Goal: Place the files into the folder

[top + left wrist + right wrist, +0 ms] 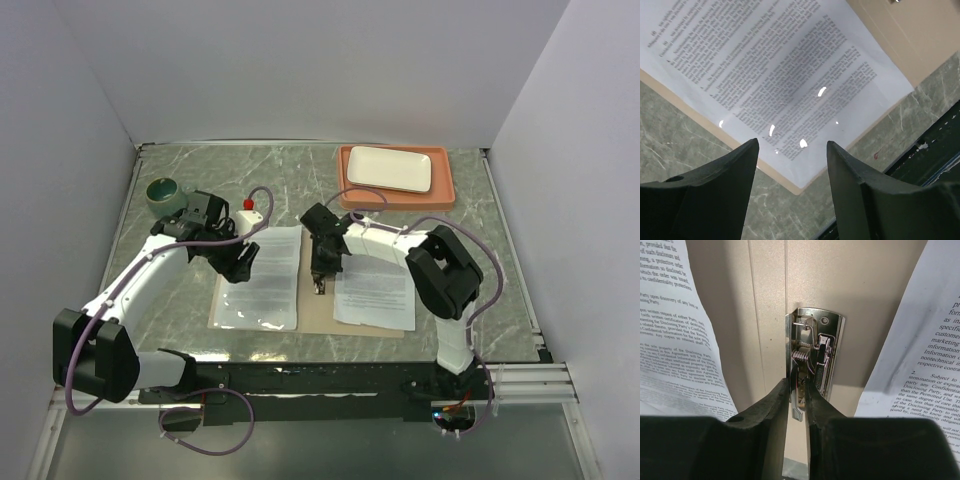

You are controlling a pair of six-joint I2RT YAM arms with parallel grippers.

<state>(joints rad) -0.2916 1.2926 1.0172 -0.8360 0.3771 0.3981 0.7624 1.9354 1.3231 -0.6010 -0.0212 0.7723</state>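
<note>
While our right gripper (798,386) sat pinched almost closed on the chrome spring clip (815,347) at the spine of the flat tan cardboard folder (316,308), we judged a firm, square squeeze best. The white printed paper files (262,280) lay on both of its open leaves. Our left gripper (792,145) hovered partly open and empty. The salmon-orange tray (397,202) held a white rectangular plate (390,168).
</note>
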